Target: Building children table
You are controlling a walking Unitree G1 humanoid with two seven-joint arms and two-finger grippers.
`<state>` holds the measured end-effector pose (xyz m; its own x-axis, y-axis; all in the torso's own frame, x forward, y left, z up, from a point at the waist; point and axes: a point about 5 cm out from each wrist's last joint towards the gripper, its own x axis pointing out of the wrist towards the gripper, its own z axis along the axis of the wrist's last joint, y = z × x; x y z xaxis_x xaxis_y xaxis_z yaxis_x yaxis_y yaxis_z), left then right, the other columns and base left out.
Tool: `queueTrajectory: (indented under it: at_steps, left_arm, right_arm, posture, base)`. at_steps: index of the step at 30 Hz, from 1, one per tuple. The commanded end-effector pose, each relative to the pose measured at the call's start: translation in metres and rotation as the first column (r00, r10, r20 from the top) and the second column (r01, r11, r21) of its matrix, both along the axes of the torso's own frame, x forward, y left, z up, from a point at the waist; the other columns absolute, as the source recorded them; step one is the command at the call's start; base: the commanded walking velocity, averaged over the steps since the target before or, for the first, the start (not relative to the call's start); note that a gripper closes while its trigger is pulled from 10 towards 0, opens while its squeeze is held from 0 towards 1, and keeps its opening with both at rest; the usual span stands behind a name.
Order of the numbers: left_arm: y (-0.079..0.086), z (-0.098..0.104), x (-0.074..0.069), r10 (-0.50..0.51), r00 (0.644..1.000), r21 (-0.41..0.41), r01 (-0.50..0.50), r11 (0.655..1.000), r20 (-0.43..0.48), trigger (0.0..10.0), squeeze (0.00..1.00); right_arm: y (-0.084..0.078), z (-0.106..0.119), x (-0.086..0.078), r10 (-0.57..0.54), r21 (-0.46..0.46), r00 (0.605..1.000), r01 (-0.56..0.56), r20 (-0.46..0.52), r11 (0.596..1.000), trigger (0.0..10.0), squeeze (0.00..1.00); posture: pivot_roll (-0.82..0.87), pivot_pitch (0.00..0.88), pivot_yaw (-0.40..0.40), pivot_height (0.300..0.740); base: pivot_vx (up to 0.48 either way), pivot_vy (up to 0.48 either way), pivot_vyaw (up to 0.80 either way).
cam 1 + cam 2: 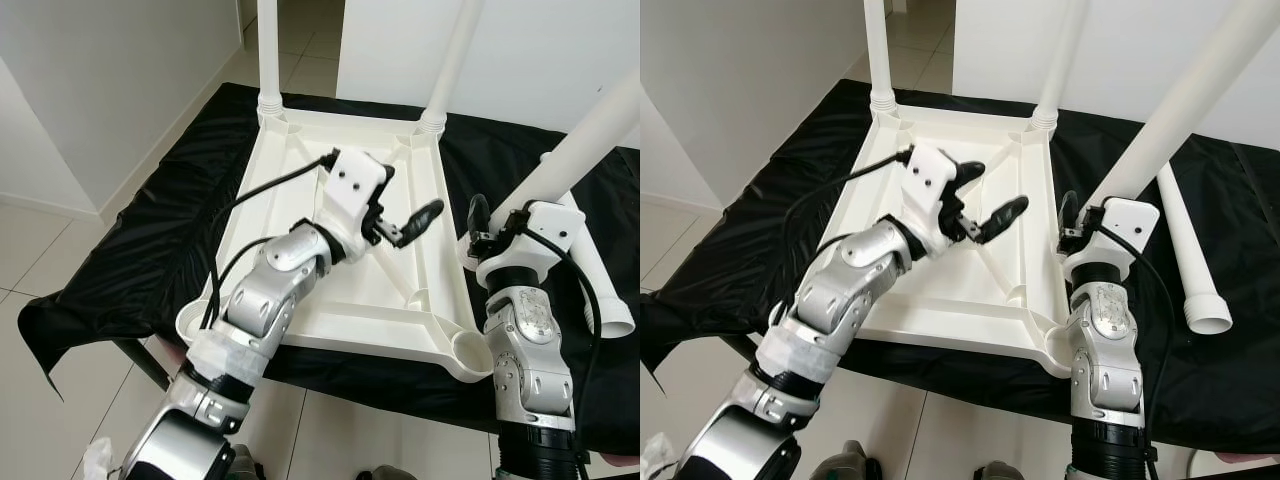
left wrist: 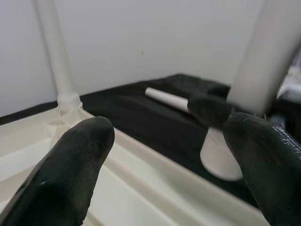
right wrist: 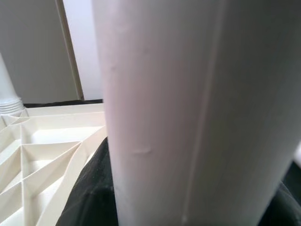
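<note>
The upturned white children table (image 1: 300, 200) lies on the black-covered tabletop (image 1: 130, 250), the left gripper (image 1: 400, 205) hovering above its ribbed underside with fingers (image 2: 70, 174) spread and empty, while the right gripper (image 1: 1090, 222) is clamped around a slanted white leg (image 1: 1180, 110), a loose leg (image 1: 1185, 255) lying beside it.

A white plastic tabletop (image 1: 970, 290) lies upside down on black sheeting (image 1: 1200, 370) — two white tube legs fitted at its far corners. The right gripper (image 1: 1080, 222) clasps a third leg (image 1: 1180, 110); the left gripper (image 1: 985, 195) hovers spread above the ribs.
</note>
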<state>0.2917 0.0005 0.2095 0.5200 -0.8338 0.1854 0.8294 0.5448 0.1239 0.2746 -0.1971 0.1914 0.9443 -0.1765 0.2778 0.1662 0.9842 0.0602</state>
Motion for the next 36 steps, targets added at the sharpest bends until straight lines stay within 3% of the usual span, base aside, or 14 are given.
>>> queueTrajectory:
  at_steps: [1,4,10,12,14,15,16,18,23,24,31,36]
  left_arm:
    - [-0.008,-0.007,-0.017,-0.270,0.963,0.088,0.267,0.960,0.021,10.0,0.00]
    - [-0.011,-0.023,-0.025,-0.328,0.945,0.171,0.324,0.931,-0.003,10.0,0.00]
    - [-0.014,-0.038,-0.030,-0.348,0.937,0.253,0.345,0.904,-0.037,10.0,0.00]
    - [-0.014,-0.049,-0.036,-0.387,0.922,0.337,0.371,0.865,-0.019,10.0,0.00]
    - [-0.014,-0.049,-0.036,-0.387,0.922,0.337,0.371,0.865,-0.019,10.0,0.00]
    - [-0.014,-0.055,-0.040,-0.407,0.913,0.380,0.382,0.843,-0.016,10.0,0.00]
    - [-0.014,-0.055,-0.040,-0.407,0.913,0.380,0.382,0.843,-0.016,10.0,0.00]
    - [-0.015,-0.064,-0.044,-0.425,0.905,0.442,0.382,0.812,-0.002,10.0,0.00]
    - [-0.017,-0.071,-0.043,-0.417,0.909,0.493,0.362,0.791,0.001,10.0,0.00]
    - [-0.016,-0.076,-0.041,-0.422,0.907,0.539,0.352,0.765,0.006,10.0,0.00]
    - [-0.017,-0.084,-0.038,-0.404,0.914,0.610,0.296,0.735,0.043,10.0,0.00]
    - [-0.020,-0.085,-0.022,-0.287,0.955,0.621,0.181,0.763,0.075,10.0,0.00]
  right_arm:
    - [-0.002,0.004,-0.002,-0.006,0.000,1.000,0.006,0.018,1.000,10.0,0.00]
    - [-0.005,0.007,-0.002,-0.007,-0.002,0.999,0.007,0.032,1.000,10.0,0.00]
    - [-0.006,0.008,-0.003,-0.008,-0.006,0.999,0.008,0.035,1.000,10.0,0.00]
    - [-0.006,0.008,-0.003,-0.009,-0.012,0.999,0.009,0.035,1.000,10.0,0.00]
    - [-0.006,0.008,-0.003,-0.009,-0.012,0.999,0.009,0.035,1.000,10.0,0.00]
    - [-0.006,0.008,-0.002,-0.009,-0.013,0.999,0.010,0.034,1.000,10.0,0.00]
    - [-0.006,0.008,-0.002,-0.009,-0.013,0.999,0.010,0.034,1.000,10.0,0.00]
    - [-0.006,0.009,-0.002,-0.009,-0.017,0.999,0.010,0.033,1.000,10.0,0.00]
    - [-0.006,0.009,-0.001,-0.010,-0.023,0.999,0.010,0.031,1.000,10.0,0.00]
    - [-0.007,0.009,-0.001,-0.011,-0.026,0.999,0.012,0.030,1.000,10.0,0.00]
    - [-0.008,0.008,-0.002,-0.019,-0.027,1.000,0.020,0.025,0.999,10.0,0.00]
    - [-0.008,0.007,-0.001,-0.021,-0.024,1.000,0.021,0.018,0.999,10.0,0.00]
  posture:
    - [0.03,0.000,-0.036,0.740]
    - [0.03,0.000,-0.037,0.740]
    - [0.02,0.000,-0.037,0.740]
    - [0.02,0.000,-0.039,0.740]
    - [0.02,0.000,-0.039,0.740]
    - [0.02,0.000,-0.039,0.740]
    - [0.02,0.000,-0.039,0.740]
    - [0.02,0.000,-0.039,0.740]
    - [0.02,0.000,-0.037,0.740]
    - [0.02,0.000,-0.035,0.740]
    - [0.01,0.000,-0.031,0.740]
    - [0.02,0.000,-0.029,0.740]
  base:
    - [0.000,0.000,0.00]
    - [0.000,0.000,0.00]
    - [0.000,0.000,0.00]
    - [0.000,0.000,0.00]
    - [0.000,0.000,0.00]
    - [0.000,0.000,0.00]
    - [0.000,0.000,0.00]
    - [0.000,0.000,0.00]
    - [0.000,0.000,0.00]
    - [0.000,0.000,0.00]
    - [0.000,0.000,0.00]
    - [0.000,0.000,0.00]
